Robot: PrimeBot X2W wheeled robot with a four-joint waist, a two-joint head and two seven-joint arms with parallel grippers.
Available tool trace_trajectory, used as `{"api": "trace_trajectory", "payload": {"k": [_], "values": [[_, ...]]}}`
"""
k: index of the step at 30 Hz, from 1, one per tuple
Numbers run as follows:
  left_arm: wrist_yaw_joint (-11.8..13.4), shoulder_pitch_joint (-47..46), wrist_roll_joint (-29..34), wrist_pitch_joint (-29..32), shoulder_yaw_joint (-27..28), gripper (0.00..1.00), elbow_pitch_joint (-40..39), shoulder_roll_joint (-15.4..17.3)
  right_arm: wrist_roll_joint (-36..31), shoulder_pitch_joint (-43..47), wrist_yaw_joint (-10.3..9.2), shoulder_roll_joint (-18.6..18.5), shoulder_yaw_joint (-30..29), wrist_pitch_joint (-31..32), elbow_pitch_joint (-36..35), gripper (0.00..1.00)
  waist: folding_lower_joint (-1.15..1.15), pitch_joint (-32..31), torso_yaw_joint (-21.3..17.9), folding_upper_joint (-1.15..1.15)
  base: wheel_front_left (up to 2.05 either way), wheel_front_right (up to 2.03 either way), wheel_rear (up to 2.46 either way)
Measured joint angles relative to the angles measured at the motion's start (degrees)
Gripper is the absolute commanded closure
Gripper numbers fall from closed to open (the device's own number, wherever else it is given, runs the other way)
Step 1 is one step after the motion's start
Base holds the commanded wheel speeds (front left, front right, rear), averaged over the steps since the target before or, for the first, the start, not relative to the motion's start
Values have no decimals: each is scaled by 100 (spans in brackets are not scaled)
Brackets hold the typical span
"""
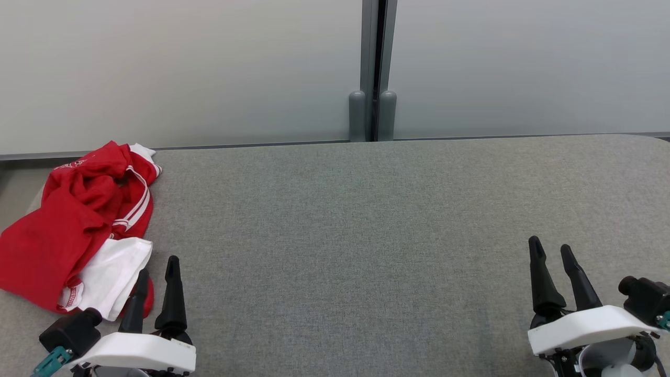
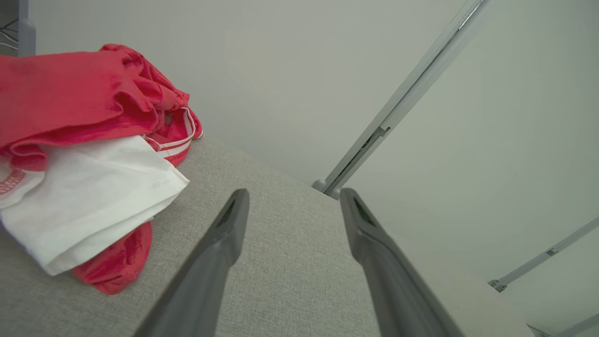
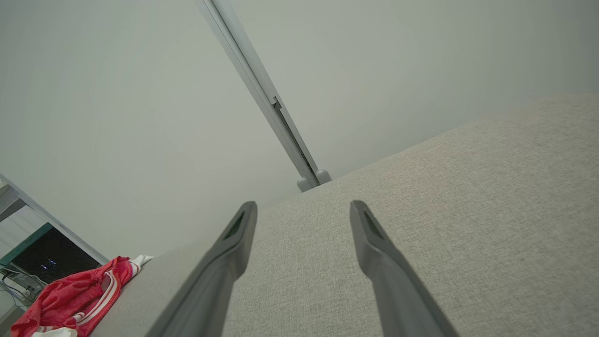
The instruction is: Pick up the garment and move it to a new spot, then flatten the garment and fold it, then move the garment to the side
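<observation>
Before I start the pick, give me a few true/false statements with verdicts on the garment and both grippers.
1. The garment lies bunched up at the left end of the table. True.
2. The left gripper is shut on the garment. False: it is open beside the garment's white part and holds nothing.
3. The right gripper is open, with nothing between its fingers. True.
4. The garment is plain red all over. False: it is red with white parts and white stripes.
5. A grey post stands behind the table's far edge. True.
</observation>
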Motion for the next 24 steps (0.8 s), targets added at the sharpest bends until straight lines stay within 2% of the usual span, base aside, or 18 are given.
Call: {"api": "trace_trajectory", "payload": {"k": [24], "values": [[52,64,1480,-331,49,0,-164,16,-1334,74,1,-9,85,-345,-24,0,0,8,-20,0,0,0,0]]}}
